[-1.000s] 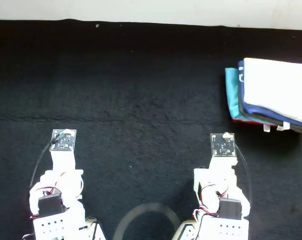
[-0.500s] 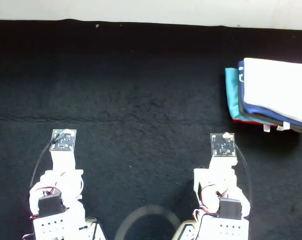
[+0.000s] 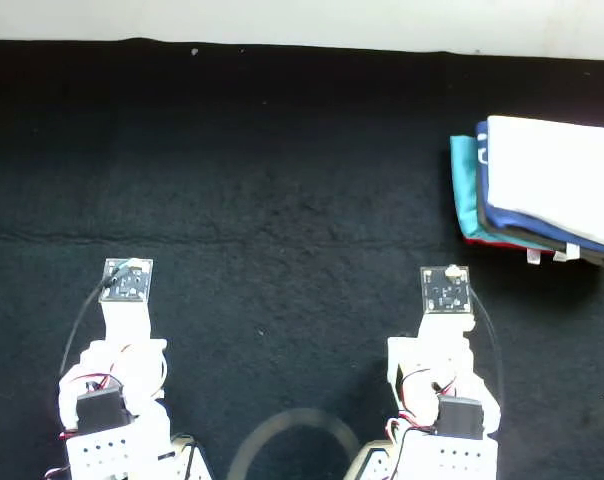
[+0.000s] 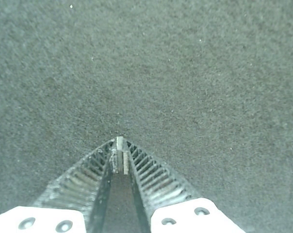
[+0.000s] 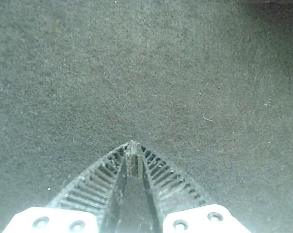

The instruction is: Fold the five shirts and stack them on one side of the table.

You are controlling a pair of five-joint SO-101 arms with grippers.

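The stack of folded shirts [image 3: 542,185] is found at the right edge of the desk [image 3: 282,180], toward its far right corner, and is partly cut by the border of the high view. A white shirt lies on top. Beneath it, edges of blue, dark grey, teal and red cloth are shown, so five layers can be counted.

The left tool [image 4: 119,155] is closed, its ribbed jaws met at the tips with nothing between them, and bare dark felt lies under it. The right tool [image 5: 133,158] is likewise closed on nothing, above bare felt. In the high view one arm [image 3: 127,330] and the other arm [image 3: 444,340] are tucked at the near edge of the desk, well apart from the stack.

The folding and stacking are judged to be finished, and the step in hand appears to be the rest pose at the end. No further grasp seems called for. At most, the stack's slightly fanned edges could be squared. For that, a tool would have to be opened and brought across to the far right corner without the top shirt being dragged off.
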